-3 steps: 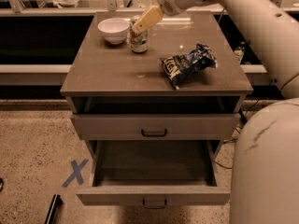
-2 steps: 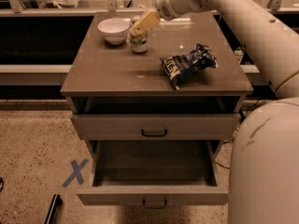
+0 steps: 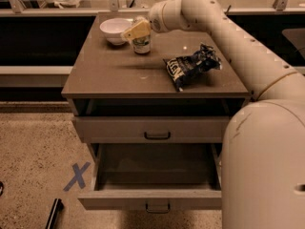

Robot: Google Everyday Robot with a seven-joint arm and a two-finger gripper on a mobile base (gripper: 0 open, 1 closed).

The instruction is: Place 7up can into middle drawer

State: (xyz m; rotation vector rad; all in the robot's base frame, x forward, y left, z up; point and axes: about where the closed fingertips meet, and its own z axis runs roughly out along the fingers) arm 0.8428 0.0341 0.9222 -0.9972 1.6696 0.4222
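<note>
The 7up can (image 3: 141, 45) stands upright on the cabinet top (image 3: 109, 75), just right of the white bowl (image 3: 116, 30). My gripper (image 3: 137, 31) reaches in from the right and sits at the can's upper part, covering its top. The middle drawer (image 3: 155, 175) is pulled far out at the bottom of the cabinet. Its dark floor is bare, and its slim front panel carries a small bar handle (image 3: 157, 207).
A blue-and-white chip bag (image 3: 190, 66) lies on the right of the cabinet top. A taller-fronted drawer (image 3: 157, 129) above the open one is closed. My arm (image 3: 224, 27) and body (image 3: 264, 166) fill the right side. A blue X mark (image 3: 77, 175) is on the floor at the left.
My gripper has moved down and to the left onto the top of the can. The can, bowl, bag and drawers have not moved.
</note>
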